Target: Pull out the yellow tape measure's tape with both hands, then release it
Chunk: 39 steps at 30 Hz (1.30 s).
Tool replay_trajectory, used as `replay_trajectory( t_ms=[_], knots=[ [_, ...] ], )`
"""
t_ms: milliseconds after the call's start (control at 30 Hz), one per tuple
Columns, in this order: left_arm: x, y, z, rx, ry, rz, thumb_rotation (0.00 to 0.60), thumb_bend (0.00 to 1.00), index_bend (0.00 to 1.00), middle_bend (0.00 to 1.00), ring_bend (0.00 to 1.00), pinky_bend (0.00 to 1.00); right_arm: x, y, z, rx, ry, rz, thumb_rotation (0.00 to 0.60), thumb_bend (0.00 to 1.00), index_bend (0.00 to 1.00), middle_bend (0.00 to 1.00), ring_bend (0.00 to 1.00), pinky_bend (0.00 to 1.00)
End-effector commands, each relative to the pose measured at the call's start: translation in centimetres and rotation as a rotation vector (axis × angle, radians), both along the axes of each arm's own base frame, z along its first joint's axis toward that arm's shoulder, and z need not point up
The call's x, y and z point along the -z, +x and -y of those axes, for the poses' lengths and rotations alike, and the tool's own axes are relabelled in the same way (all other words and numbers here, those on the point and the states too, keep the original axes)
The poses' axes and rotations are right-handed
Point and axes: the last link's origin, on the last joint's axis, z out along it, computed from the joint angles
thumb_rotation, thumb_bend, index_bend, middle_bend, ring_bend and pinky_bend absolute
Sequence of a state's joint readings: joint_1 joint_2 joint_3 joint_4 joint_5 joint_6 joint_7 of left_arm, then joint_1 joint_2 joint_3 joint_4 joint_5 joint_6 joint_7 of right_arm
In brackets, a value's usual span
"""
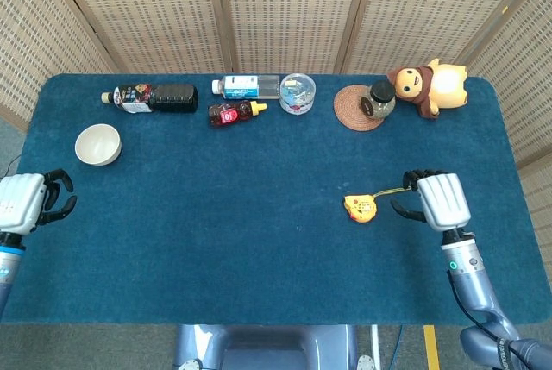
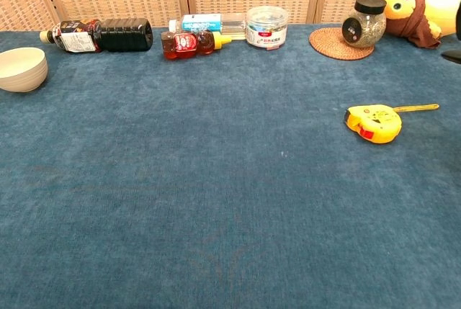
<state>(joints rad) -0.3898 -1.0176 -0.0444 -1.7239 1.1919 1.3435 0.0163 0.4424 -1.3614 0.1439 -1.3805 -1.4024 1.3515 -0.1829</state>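
Hovering just right of the yellow tape measure (image 1: 360, 207), the right hand (image 1: 438, 200) shows its pale back to the head camera, dark fingers (image 1: 405, 209) half curled and clear of the case — nothing in its grasp. A thin yellow strap runs from the case toward that hand; from the chest view the same strip (image 2: 415, 108) lies flat on the blue desk (image 1: 259, 232), pointing right. The case itself sits on the right half of the desk, well in front of the back row of things.

Over at the far left edge, the left hand (image 1: 26, 200) hovers above the desk, fingers loosely curled and apart, holding nothing; the chest view does not show it. The white bowl (image 1: 97, 143) stands near it, well apart from the fingers.

Along the back: a dark bottle (image 1: 150, 97) lying on its side, a clear bottle with a blue label (image 1: 246, 86), a small red bottle (image 1: 235, 113), a round clear tub (image 1: 297, 93), a jar (image 1: 379, 97) on a woven coaster (image 1: 352, 113), and a plush toy (image 1: 429, 85).
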Motion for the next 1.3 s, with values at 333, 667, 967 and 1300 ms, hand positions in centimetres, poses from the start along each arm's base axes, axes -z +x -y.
replay_trajectory(
  t_ms=[333, 667, 967, 1300],
  knots=[
    [1.1, -3.5, 6.5, -0.101, 0.118, -0.1, 0.6, 0.33, 0.6, 0.83, 0.73, 0.8, -1.8, -4.0, -4.6, 0.151, -0.06, -0.025, 0.397, 0.29, 0.54, 0.59, 0.62, 0.65],
    [1.5, -3.5, 8.2, -0.109, 0.109, -0.1, 0.6, 0.33, 0.61, 0.83, 0.73, 0.79, -3.2, -5.5, -7.1, 0.199, -0.091, -0.029, 0.399, 0.29, 0.54, 0.59, 0.62, 0.66],
    [0.6, -2.4, 8.4, -0.086, 0.115, -0.092, 0.6, 0.33, 0.61, 0.83, 0.72, 0.78, -3.6, -6.1, -7.9, 0.2, -0.089, -0.005, 0.397, 0.29, 0.54, 0.59, 0.62, 0.66],
    [0.2, -2.2, 9.0, -0.087, 0.122, -0.087, 0.6, 0.33, 0.61, 0.83, 0.72, 0.78, -3.5, -6.3, -8.0, 0.188, -0.08, 0.01, 0.397, 0.29, 0.54, 0.59, 0.61, 0.66]
  ],
)
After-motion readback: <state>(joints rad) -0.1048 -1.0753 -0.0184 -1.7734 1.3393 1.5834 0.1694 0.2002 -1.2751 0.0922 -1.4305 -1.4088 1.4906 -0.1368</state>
